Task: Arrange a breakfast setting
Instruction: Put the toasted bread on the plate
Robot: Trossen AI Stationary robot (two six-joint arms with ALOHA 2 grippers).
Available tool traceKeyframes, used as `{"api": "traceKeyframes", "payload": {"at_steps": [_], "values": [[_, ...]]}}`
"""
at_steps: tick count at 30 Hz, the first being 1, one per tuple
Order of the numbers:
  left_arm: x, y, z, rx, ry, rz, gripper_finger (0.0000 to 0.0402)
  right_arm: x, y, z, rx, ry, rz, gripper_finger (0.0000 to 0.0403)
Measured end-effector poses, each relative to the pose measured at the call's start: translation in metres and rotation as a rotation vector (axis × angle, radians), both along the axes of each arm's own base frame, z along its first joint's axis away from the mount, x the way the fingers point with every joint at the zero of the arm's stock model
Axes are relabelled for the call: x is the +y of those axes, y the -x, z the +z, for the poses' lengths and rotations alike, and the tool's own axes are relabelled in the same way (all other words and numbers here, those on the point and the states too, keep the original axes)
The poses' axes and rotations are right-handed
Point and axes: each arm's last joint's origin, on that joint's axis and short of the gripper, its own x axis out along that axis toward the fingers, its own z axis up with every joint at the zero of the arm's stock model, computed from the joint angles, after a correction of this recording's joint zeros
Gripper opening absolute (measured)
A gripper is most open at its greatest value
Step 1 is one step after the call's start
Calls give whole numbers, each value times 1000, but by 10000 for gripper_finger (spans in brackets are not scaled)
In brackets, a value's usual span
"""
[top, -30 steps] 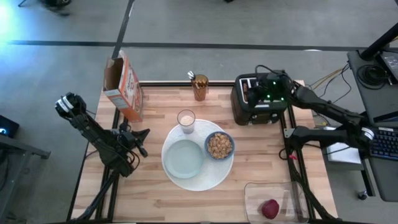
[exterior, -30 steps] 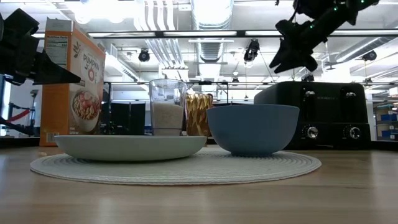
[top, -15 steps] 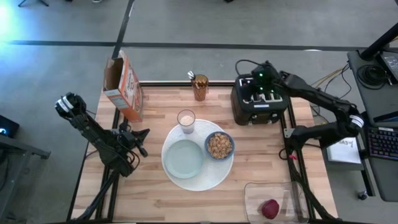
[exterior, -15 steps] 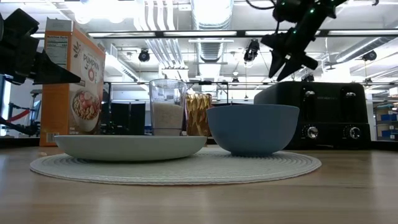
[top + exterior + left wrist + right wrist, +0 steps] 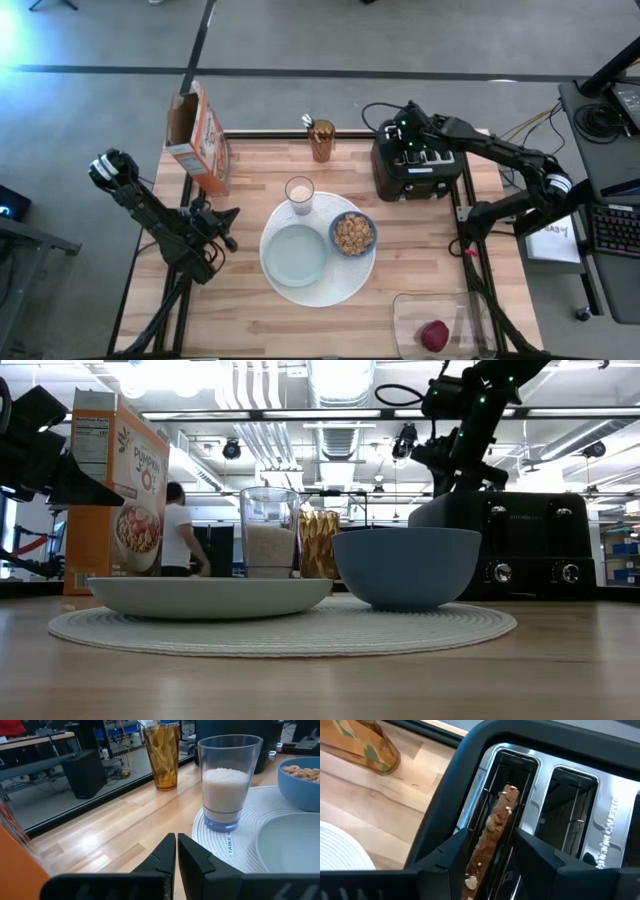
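We see the right gripper (image 5: 490,855) over the black toaster (image 5: 412,163), fingers spread either side of the brown toast (image 5: 492,837) in its slot. The left gripper (image 5: 176,857) waits with fingers pressed together near the milk glass (image 5: 229,780).

Two dark jointed arms, black with white bands

The left arm (image 5: 150,215) is matte black with a rounded knuckle at its outer end and slim black cables bunched along the wrist; its pincer (image 5: 176,862) has two flat black fingers with angular, faceted tips. The right arm (image 5: 500,155) is a slender black tube with a pale ring at one joint, small green lights glowing on the wrist, and a looping black cable; its pincer (image 5: 487,855) has broad, smooth black fingers (image 5: 445,857) with chamfered edges
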Motion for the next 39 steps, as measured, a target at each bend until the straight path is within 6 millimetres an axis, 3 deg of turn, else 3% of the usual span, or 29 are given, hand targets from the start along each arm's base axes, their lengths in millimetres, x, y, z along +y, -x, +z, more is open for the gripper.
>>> {"api": "traceKeyframes", "payload": {"at_steps": [7,15,20,27,31,39], "values": [[0,0,0,-2,-3,-2,2,0,1,0,6,10,-17,123],[0,0,0,-2,-5,-2,2,1,2,0,36,25,24,17],[0,0,0,-3,-5,-2,2,2,3,3,35,26,38,10],[0,0,0,-4,-6,-3,2,9,9,37,-75,60,56,9],[0,0,0,-3,-7,-3,2,23,13,57,-190,42,109,9],[0,0,0,0,-11,-3,2,75,14,86,-364,54,257,9]]}}
